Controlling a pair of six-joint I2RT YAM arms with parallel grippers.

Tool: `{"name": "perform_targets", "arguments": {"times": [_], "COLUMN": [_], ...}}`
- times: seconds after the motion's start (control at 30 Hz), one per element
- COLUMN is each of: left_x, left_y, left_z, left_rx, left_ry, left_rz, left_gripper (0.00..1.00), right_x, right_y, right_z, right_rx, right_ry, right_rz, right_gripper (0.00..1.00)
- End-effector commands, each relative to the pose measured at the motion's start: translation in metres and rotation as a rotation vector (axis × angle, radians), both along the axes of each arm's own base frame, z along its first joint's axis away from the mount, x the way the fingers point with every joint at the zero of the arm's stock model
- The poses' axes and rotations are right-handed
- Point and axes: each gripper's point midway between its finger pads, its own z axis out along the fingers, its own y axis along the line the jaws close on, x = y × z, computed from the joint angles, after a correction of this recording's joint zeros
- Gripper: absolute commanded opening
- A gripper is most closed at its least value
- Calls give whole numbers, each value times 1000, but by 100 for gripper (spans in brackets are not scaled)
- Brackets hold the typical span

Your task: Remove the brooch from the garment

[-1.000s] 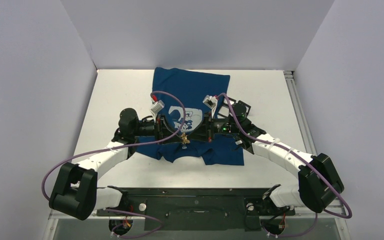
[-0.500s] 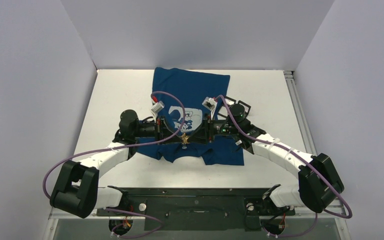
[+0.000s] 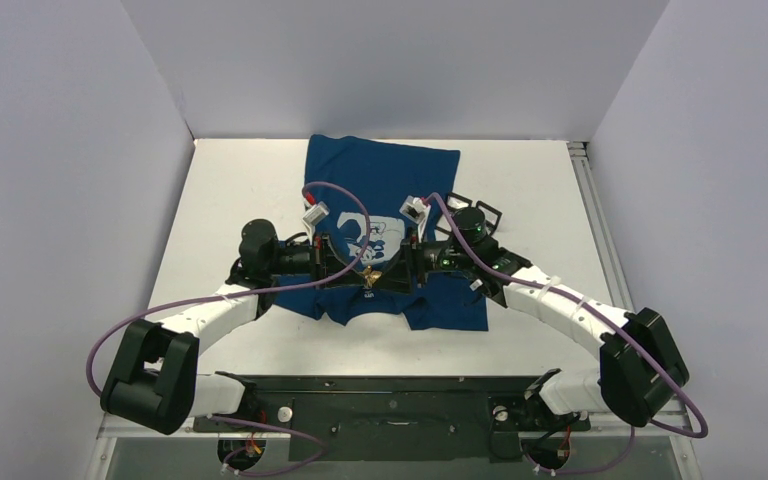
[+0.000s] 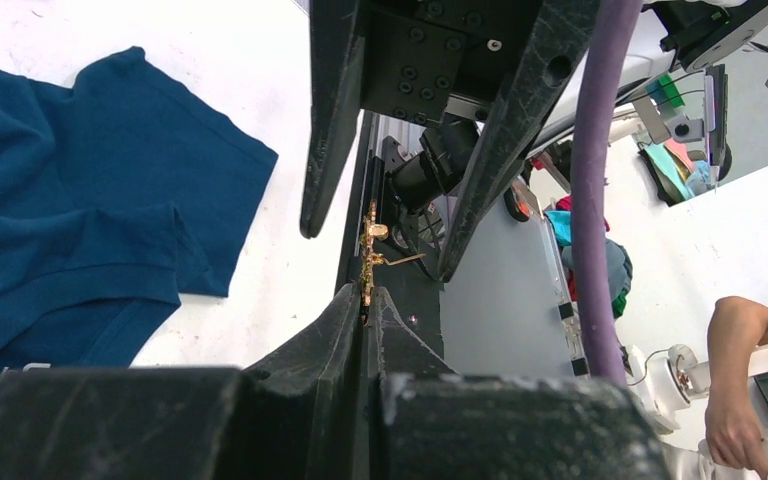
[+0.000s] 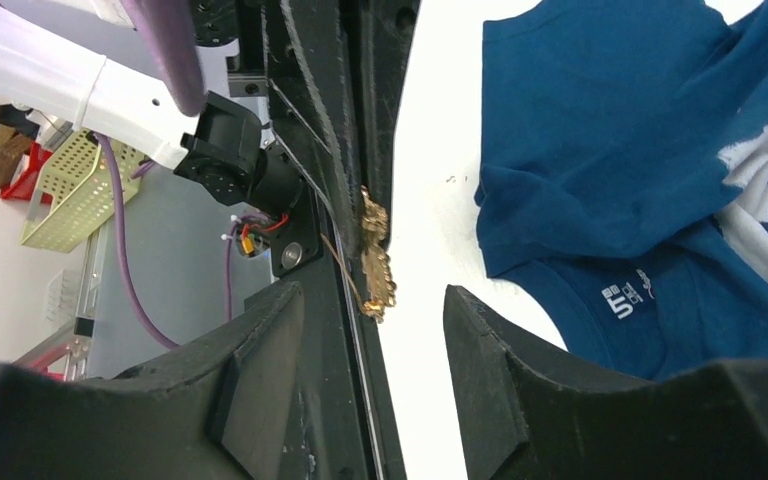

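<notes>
The garment [image 3: 380, 180] is a dark blue T-shirt with a pale print [image 3: 380, 236], lying flat on the white table. Both arms meet above its near hem. The brooch [image 3: 370, 281], small and gold, hangs in the air off the fabric. My left gripper [image 4: 365, 295] is shut on the lower end of the brooch [image 4: 370, 250], with the garment [image 4: 80, 200] off to the left. My right gripper [image 5: 372, 292] stands open, its fingers either side of the brooch [image 5: 373, 255] without touching it. The garment [image 5: 610, 150] lies to the right in that view.
White walls close the table [image 3: 230, 200] on three sides, with a metal rail [image 3: 590, 200] along the right edge. The black base frame [image 3: 390, 400] runs across the near edge. Purple cables [image 3: 160, 320] loop from both arms.
The right gripper's jaws have opened off the brooch. The left gripper has closed fully on it and keeps it at the same spot above the shirt's hem.
</notes>
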Motion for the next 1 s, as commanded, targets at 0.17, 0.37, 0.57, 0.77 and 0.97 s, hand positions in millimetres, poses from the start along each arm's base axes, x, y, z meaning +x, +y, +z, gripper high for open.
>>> {"name": "perform_targets", "arguments": {"times": [0.17,0.37,0.57,0.77,0.97], "left_x": [1,-2,-3,-5,-4], "left_y": [-2,-3,-3,-4,-4], "left_z": [13,16,17,17,17], "left_rx": [-29,-38,-42,-45,-46], "left_ry": [-66,-73,-78,-84,-88], "left_rz": [-9,-21,-25,-31,-30], "left_gripper": [0,0,0,0,0], "right_x": [10,16,17,18,27], "right_y": [12,12,13,17,15], "right_z": [21,18,17,24,25], "right_rx": [12,-18,-16,30,67], "right_ry": [-105,-106,-104,-55,-10], "right_rz": [-2,-26,-26,-33,-67], "right_gripper": [38,34,31,29,20]}}
